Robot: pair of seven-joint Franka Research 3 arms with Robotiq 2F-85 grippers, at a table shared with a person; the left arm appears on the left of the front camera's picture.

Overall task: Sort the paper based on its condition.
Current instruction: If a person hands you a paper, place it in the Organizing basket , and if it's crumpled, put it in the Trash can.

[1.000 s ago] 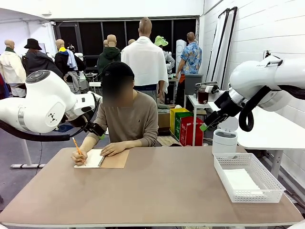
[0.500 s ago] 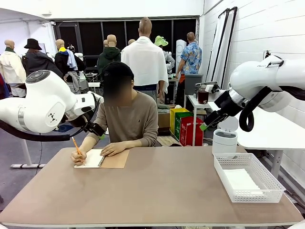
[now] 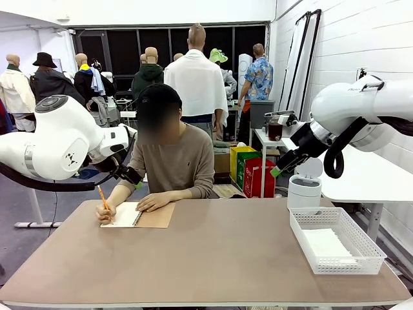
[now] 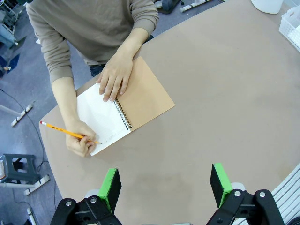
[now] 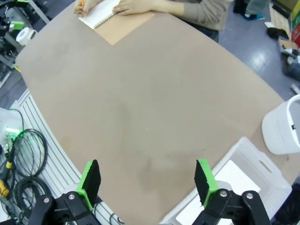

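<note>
Left fingers (image 4: 111, 186) and right fingers (image 5: 90, 178) spread wide, empty, high over the surface (image 3: 213, 258); likely idle until a sheet is ready. Person's hand (image 4: 80, 142) writes with pencil (image 4: 65, 132) in spiral notebook (image 4: 110, 117). One flat paper (image 3: 326, 244) lies in white basket (image 3: 342, 265); bin (image 3: 304, 192) just behind, probably for spoiled sheets.

The white slotted plastic basket (image 5: 262, 160) runs off the bottom edge of the right wrist view. A green-padded finger of the right gripper (image 5: 146, 168) covers part of it and part of the loose white paper sheet (image 5: 227, 176) inside. Whether that sheet is smooth or creased cannot be told. The white round bin (image 5: 282, 131) is cut by the right edge. Pencil marks on the open page of the brown-covered spiral-bound notebook (image 4: 108, 119) are too small to read. The person's writing hand (image 4: 79, 144) covers the yellow pencil's (image 4: 61, 131) lower shaft.
</note>
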